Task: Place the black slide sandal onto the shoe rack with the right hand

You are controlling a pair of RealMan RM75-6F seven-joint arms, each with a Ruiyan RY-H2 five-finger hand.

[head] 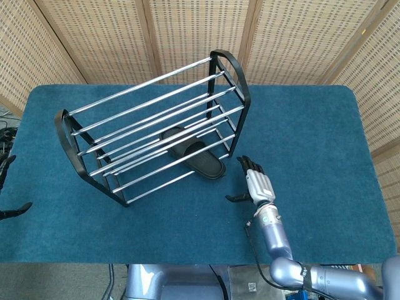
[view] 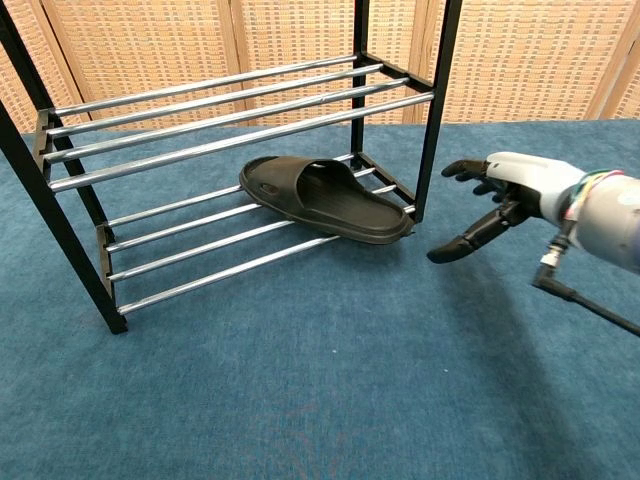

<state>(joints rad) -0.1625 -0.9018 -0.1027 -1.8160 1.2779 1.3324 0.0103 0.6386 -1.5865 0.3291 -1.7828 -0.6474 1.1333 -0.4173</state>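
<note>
The black slide sandal [view: 322,197] [head: 194,153] lies on the lower shelf bars of the shoe rack [view: 240,110] [head: 156,125], its heel sticking out past the front bar. My right hand [view: 505,195] [head: 253,183] hovers to the right of the rack, apart from the sandal, fingers spread and holding nothing. Only the dark fingers of my left hand [head: 12,208] show at the head view's left edge.
The rack is black-framed with chrome bars and stands at an angle on the blue carpeted table [head: 312,137]. A black cable [view: 590,305] trails from my right wrist. Woven screens [head: 200,31] close off the back.
</note>
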